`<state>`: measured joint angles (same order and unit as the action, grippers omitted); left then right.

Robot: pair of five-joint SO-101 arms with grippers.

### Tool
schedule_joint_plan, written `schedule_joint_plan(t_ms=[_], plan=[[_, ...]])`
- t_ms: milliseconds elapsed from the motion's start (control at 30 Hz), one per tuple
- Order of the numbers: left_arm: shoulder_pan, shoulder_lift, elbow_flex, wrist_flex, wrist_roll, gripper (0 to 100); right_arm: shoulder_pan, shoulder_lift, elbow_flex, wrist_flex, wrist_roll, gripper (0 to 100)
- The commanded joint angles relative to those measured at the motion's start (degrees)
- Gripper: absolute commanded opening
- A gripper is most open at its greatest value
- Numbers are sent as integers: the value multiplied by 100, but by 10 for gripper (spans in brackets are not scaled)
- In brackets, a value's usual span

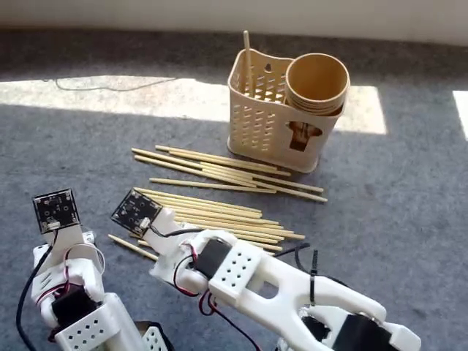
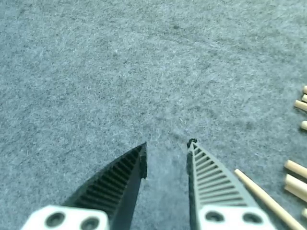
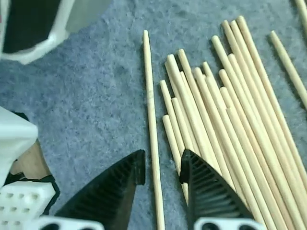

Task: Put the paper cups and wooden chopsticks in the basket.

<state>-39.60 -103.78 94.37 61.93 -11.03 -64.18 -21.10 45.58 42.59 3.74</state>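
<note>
The cream slotted basket (image 1: 256, 121) stands at the back of the carpet with stacked paper cups (image 1: 316, 82) and one upright chopstick (image 1: 247, 55) inside it. Wooden chopsticks (image 1: 219, 216) lie loose in front of it in two spreads. My right gripper (image 3: 162, 158) is open low over the carpet, with a single chopstick (image 3: 151, 115) running between its fingers and the pile (image 3: 225, 110) just beside it. Over bare carpet my left gripper (image 2: 168, 146) is open and holds nothing; one chopstick (image 2: 264, 197) lies along the outside of one finger.
Both arms sit close together at the near edge, the left arm (image 1: 69, 292) beside the right arm (image 1: 248, 274). White parts of the left arm (image 3: 38, 19) are near the single chopstick. Grey carpet (image 1: 73, 146) stretches free to the left of the basket.
</note>
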Motion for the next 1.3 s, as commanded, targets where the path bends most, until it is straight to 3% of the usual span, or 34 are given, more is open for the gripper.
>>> schedule_joint_plan(t_ms=[0, 500, 933, 1267], plan=[[-84, -48, -286, -105, 0, 146, -84, 382, -92, -198, -9, 134], [-75, -48, -286, -105, 0, 146, -110, 1560, -646, -470, -9, 134], [-66, -48, -268, -105, 0, 147, -303, 936, -602, -180, -9, 134], [-66, -48, -251, -105, 0, 147, -277, 1938, -831, -180, 0, 134]])
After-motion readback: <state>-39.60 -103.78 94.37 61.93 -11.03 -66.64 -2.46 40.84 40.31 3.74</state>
